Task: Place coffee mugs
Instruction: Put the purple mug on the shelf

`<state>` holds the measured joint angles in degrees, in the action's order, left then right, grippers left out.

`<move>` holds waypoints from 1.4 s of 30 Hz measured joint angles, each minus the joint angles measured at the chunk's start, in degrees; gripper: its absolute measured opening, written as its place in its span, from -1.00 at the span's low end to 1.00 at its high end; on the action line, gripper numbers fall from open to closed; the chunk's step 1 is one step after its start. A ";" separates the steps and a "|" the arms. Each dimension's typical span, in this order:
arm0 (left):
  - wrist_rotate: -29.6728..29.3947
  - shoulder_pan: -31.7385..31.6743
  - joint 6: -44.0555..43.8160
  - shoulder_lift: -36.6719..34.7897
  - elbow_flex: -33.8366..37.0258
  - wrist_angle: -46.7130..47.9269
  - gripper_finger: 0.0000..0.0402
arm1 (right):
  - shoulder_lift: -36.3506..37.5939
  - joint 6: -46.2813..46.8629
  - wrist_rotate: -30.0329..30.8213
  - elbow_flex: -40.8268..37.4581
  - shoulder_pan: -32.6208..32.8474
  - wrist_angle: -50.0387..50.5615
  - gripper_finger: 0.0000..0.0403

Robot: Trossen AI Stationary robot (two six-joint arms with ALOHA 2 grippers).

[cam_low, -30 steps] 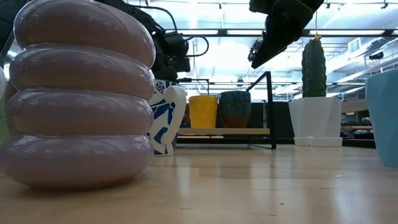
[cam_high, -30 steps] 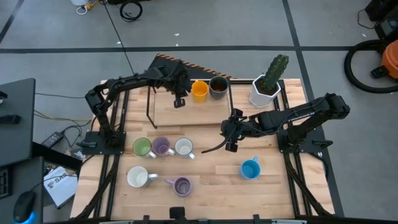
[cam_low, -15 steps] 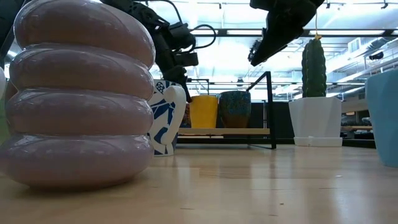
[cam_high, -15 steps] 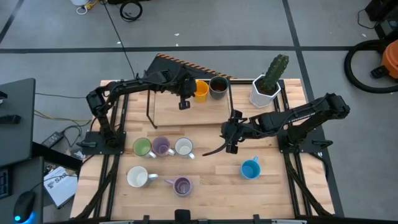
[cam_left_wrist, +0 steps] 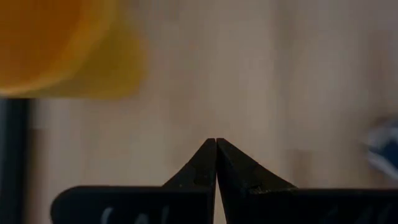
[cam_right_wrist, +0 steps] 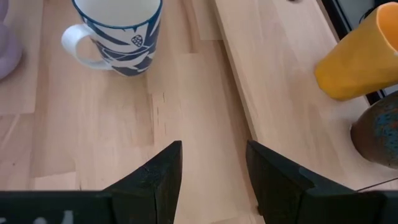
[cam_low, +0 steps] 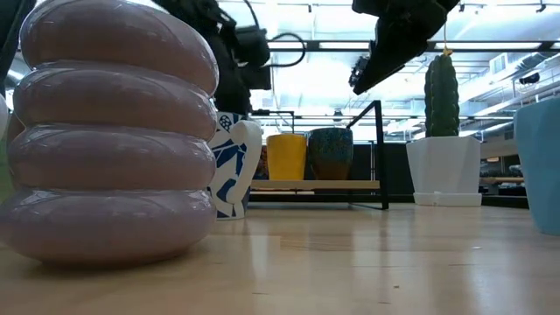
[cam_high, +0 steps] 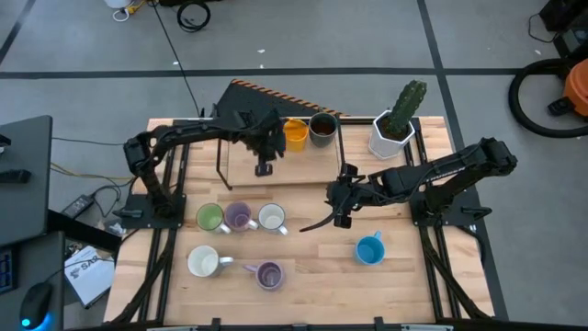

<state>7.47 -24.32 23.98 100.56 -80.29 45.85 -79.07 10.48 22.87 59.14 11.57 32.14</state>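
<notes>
1. I count eight mugs. The orange mug (cam_high: 294, 134) and the dark brown mug (cam_high: 322, 130) stand side by side on the raised wooden shelf (cam_high: 285, 170) at the far side of the table (cam_high: 322, 267), the orange one on the left.
2. On the near left part of the table I see a row of three: green mug (cam_high: 210, 218), purple mug (cam_high: 239, 217) and a white mug with a blue leaf pattern (cam_high: 272, 218), close together.
3. Nearer the table's front edge sit a plain white mug (cam_high: 203, 262) and a second purple mug (cam_high: 269, 275). The low camera has that ribbed purple one right up against it, filling the left of its picture.
4. The blue mug (cam_high: 369, 249) stands alone on the near right side, well apart from the others.
5. My left gripper (cam_high: 264, 166) hangs over the shelf, just left of the orange mug. The left wrist camera shows its fingertips (cam_left_wrist: 216, 163) pressed together with nothing between them, the orange mug blurred off to one side.
6. My right gripper (cam_high: 340, 217) hovers above the middle of the table, near the shelf's front edge, between the patterned mug and the blue mug. Its fingers (cam_right_wrist: 163, 169) are spread apart and empty.
7. A white faceted pot with a cactus (cam_high: 396, 129) stands at the far right, just beside the shelf's black end frame (cam_high: 341, 147).
</notes>
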 joint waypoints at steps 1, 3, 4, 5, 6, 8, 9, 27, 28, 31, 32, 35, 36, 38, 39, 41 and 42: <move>0.45 1.26 -0.25 -0.47 0.00 1.79 -0.92 | 0.00 -0.36 0.02 -0.15 0.00 -0.17 -0.09; 1.14 4.08 -0.97 -1.40 0.00 5.10 -0.92 | 0.00 -1.12 0.02 -0.36 -0.02 -0.38 -0.09; 1.79 5.53 -1.26 -1.78 0.00 6.54 -0.92 | 0.00 -1.56 0.01 -0.38 -0.01 -0.37 -0.09; 2.65 7.05 -1.93 -2.10 0.00 8.10 -0.92 | 0.00 -2.12 0.00 -0.38 0.00 -0.46 -0.09; 3.51 8.56 -2.65 -2.39 0.00 9.15 -0.92 | 0.00 -2.78 0.00 -0.38 0.00 -0.44 -0.09; 5.14 11.63 -4.69 -2.93 0.00 11.22 -0.92 | 0.00 -3.70 0.01 -0.38 -0.01 -0.42 -0.09; 5.82 13.18 -6.06 -3.11 0.00 11.87 -0.92 | 0.00 -4.20 0.02 -0.38 -0.02 -0.42 -0.09; 3.20 39.34 -49.53 -5.80 -0.02 5.00 -0.92 | 1.51 -12.35 1.32 -0.44 -4.66 -0.41 -0.09; 2.33 40.43 -52.28 -5.80 -0.02 4.69 -0.92 | 1.88 -12.28 1.80 -0.44 -4.66 -0.24 -0.09; -0.85 43.79 -60.42 -5.73 -1.30 4.68 -0.93 | 3.03 -12.24 2.30 -0.44 -4.63 -0.18 -0.09; -2.25 45.14 -62.64 -5.73 -1.74 4.31 -0.94 | 3.45 -12.24 2.19 -0.44 -4.63 -0.18 -0.09; -7.12 48.78 -68.27 -5.30 -3.03 3.41 -0.96 | 4.31 -12.24 1.15 -0.44 -4.59 0.15 -0.09; -8.78 49.96 -70.20 -5.18 -3.64 3.59 -0.96 | 4.45 -12.33 1.05 -0.44 -4.59 0.64 -0.09; -11.10 51.91 -73.61 -4.27 -5.46 2.31 -0.96 | 4.73 -13.01 1.05 -0.44 -4.59 1.17 -0.09; -12.08 52.82 -75.05 -3.62 -6.37 1.84 -0.96 | 4.85 -13.39 1.07 -0.44 -4.59 1.72 -0.09; -13.52 54.27 -78.34 -1.61 -8.19 2.05 -0.97 | 4.96 -13.92 1.07 -0.44 -4.59 2.11 -0.09; -13.97 54.77 -79.93 -0.30 -9.54 1.99 -0.97 | 4.94 -13.98 1.07 -0.44 -4.59 2.22 -0.09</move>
<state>-6.50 30.45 -55.96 100.26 -89.84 47.83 -74.13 -3.50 23.94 58.70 6.98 34.36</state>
